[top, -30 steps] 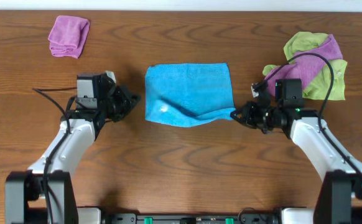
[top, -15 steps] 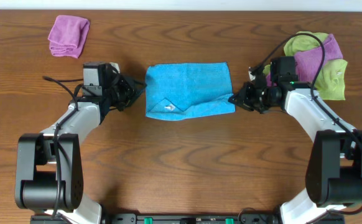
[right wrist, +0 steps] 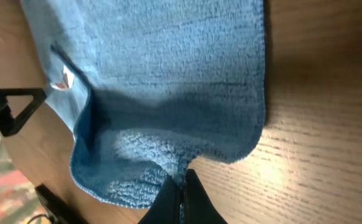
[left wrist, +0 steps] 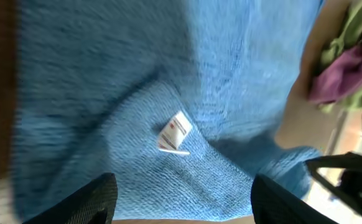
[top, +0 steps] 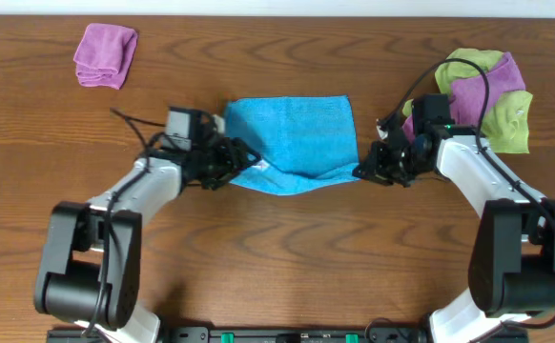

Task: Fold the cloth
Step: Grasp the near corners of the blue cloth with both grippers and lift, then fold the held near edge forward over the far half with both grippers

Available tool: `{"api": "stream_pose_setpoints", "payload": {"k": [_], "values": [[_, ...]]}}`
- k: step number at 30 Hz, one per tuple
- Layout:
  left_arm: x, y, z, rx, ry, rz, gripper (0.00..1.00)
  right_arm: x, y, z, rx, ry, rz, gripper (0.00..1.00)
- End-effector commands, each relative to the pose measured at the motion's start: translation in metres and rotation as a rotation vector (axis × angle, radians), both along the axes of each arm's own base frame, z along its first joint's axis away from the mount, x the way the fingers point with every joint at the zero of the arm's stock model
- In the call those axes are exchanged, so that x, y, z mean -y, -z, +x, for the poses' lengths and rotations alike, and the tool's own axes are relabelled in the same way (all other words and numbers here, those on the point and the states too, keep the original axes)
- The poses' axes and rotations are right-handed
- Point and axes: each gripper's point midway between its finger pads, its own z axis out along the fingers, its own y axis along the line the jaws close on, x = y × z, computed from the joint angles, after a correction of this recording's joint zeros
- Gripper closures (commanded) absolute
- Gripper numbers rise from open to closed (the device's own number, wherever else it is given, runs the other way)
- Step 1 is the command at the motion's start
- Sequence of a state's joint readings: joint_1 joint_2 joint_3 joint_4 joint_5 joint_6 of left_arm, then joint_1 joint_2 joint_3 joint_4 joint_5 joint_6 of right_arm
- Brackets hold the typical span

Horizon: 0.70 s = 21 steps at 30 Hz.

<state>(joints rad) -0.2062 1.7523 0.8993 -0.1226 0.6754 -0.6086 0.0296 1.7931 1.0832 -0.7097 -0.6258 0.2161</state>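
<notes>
Cloth of bright blue terry, with a looped, nubbly pile, lies near the middle of the brown wood-grain worktop, between the two arms. Its far edge is straight and its far corners square. The near edge is uneven, sagging in a curve with a small flap turned over at the near-left corner.

The left tool sits over that near-left corner. The left wrist view shows its two dark fingers spread wide apart with only cloth beneath them and nothing gripped. The right tool is at the near-right corner. From its own camera its tips are pressed together on a pinch of the cloth's edge, which bunches into a rounded, shadowed fold just ahead of them.

The wrist cameras show what the overhead camera barely resolves: a small white label with a red mark, sewn at the turned-over flap, and the pile's weave. The overhead view best shows the surroundings. A folded pink cloth lies at the far left, well apart. A heap of green and purple cloths lies at the far right, close behind the right arm, with a black cable arching over it.
</notes>
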Motion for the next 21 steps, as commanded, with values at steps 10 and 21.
{"api": "stream_pose_setpoints", "payload": {"k": [10,21], "values": [[0.002,-0.007,0.027,0.118,-0.050,0.076,0.46,0.003,0.002,-0.003,0.025,-0.062,-0.036,0.99],[0.014,0.005,0.008,-0.080,-0.173,0.044,0.46,0.004,0.003,-0.003,0.024,-0.061,-0.043,0.99]]}}
